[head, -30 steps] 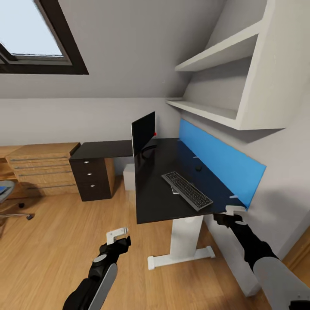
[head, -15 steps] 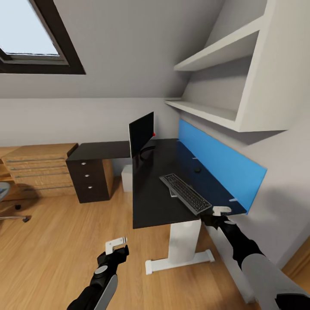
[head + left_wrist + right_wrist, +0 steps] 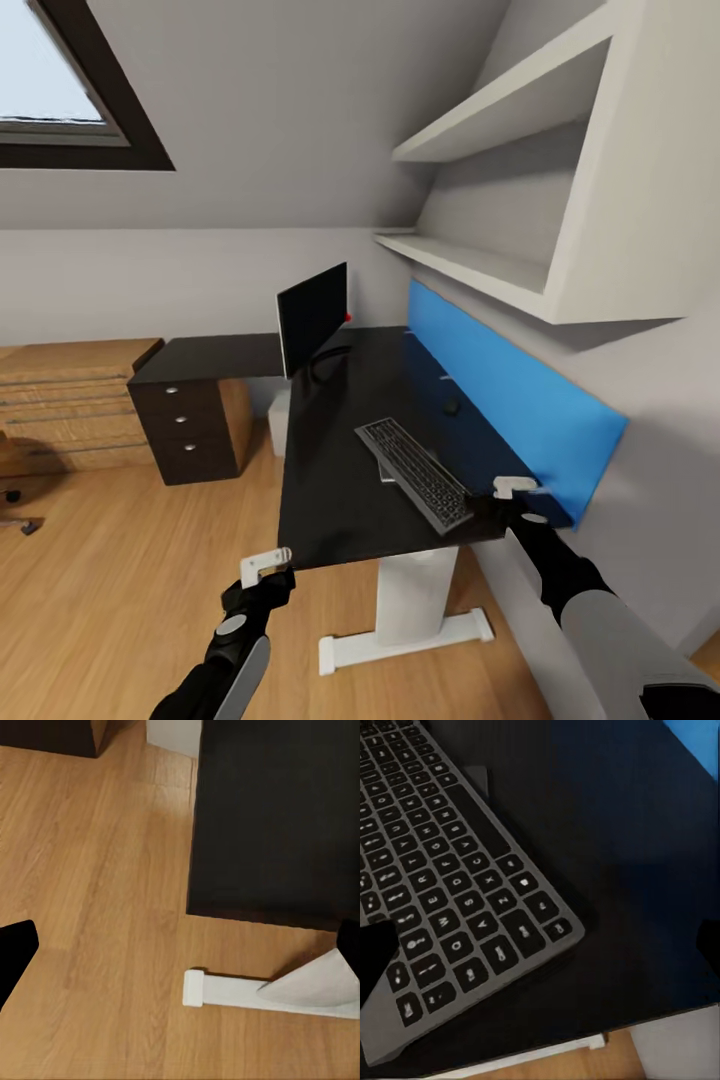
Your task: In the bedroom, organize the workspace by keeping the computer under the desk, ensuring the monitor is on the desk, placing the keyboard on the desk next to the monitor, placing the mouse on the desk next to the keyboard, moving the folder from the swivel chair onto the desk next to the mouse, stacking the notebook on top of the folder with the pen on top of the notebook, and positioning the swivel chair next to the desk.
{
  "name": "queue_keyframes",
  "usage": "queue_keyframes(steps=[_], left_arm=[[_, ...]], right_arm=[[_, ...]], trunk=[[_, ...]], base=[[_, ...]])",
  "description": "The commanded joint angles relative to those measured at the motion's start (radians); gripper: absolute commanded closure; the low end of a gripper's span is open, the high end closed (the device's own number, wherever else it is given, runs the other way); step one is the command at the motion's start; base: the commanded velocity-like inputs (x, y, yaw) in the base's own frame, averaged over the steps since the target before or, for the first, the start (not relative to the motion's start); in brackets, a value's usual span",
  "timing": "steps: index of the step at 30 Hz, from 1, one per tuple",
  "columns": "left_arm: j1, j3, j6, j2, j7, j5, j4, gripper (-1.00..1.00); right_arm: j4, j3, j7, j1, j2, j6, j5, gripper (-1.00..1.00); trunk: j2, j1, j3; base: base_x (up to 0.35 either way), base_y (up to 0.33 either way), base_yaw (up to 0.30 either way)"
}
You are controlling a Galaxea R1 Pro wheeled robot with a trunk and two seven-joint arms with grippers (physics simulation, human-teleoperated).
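One desk with a glossy black top carries one monitor at its far end, one keyboard near its front edge and one small black mouse close to the blue wall panel. The right gripper hovers over the desk's front corner just beside the keyboard, fingers apart. The left gripper hangs above desk height, just off the desk's front left corner, also spread. Three silver knobs mark the desk's drawer unit.
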Motion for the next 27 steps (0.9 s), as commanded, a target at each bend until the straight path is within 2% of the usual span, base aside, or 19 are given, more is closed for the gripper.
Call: queue_keyframes(steps=[1, 7, 16, 18, 21, 25, 26, 27], left_arm=[[-0.001, 0.005, 0.004, 0.004, 0.007, 0.008, -0.009, -1.00], [-0.001, 0.060, 0.010, 0.030, 0.006, 0.014, -0.048, -1.00], [-0.001, 0.167, 0.018, 0.037, 0.006, 0.036, -0.077, -1.00], [-0.001, 0.178, 0.028, 0.038, 0.006, 0.046, -0.089, -1.00], [-0.001, 0.200, 0.084, 0.046, 0.006, 0.087, -0.130, -1.00], [-0.002, 0.215, 0.114, 0.064, 0.005, 0.126, -0.146, -1.00], [-0.002, 0.223, 0.122, 0.074, 0.005, 0.150, -0.150, -1.00], [-0.002, 0.230, 0.129, 0.089, 0.005, 0.188, -0.155, -1.00]], right_arm=[[-0.002, 0.004, -0.001, 0.000, -0.001, -0.002, -0.010, -1.00], [-0.001, 0.005, -0.001, 0.000, -0.001, -0.030, -0.009, -1.00], [-0.002, 0.004, -0.002, 0.001, -0.002, -0.066, -0.009, -1.00], [-0.002, 0.004, -0.002, 0.002, -0.002, -0.076, -0.009, -1.00], [-0.002, 0.004, -0.001, 0.004, -0.002, -0.091, -0.010, -1.00], [-0.003, 0.004, -0.001, 0.006, 0.000, -0.094, -0.010, -1.00], [-0.003, 0.004, -0.001, 0.006, 0.000, -0.095, -0.011, -1.00], [-0.003, 0.004, -0.001, 0.006, 0.002, -0.096, -0.011, -1.00]], trunk=[[-0.001, 0.001, -0.001], [-0.001, 0.001, -0.001], [-0.001, 0.001, -0.001], [-0.001, 0.001, -0.001], [-0.001, 0.001, -0.001], [-0.001, 0.001, -0.001], [-0.001, 0.001, -0.001], [-0.001, 0.001, -0.001]], base=[[0.295, -0.156, 0.000], [0.295, -0.152, 0.000], [0.295, -0.148, 0.000], [0.295, -0.147, 0.000], [0.295, -0.147, 0.000], [0.290, -0.141, 0.000], [0.236, -0.108, 0.000], [0.126, -0.056, 0.000]])
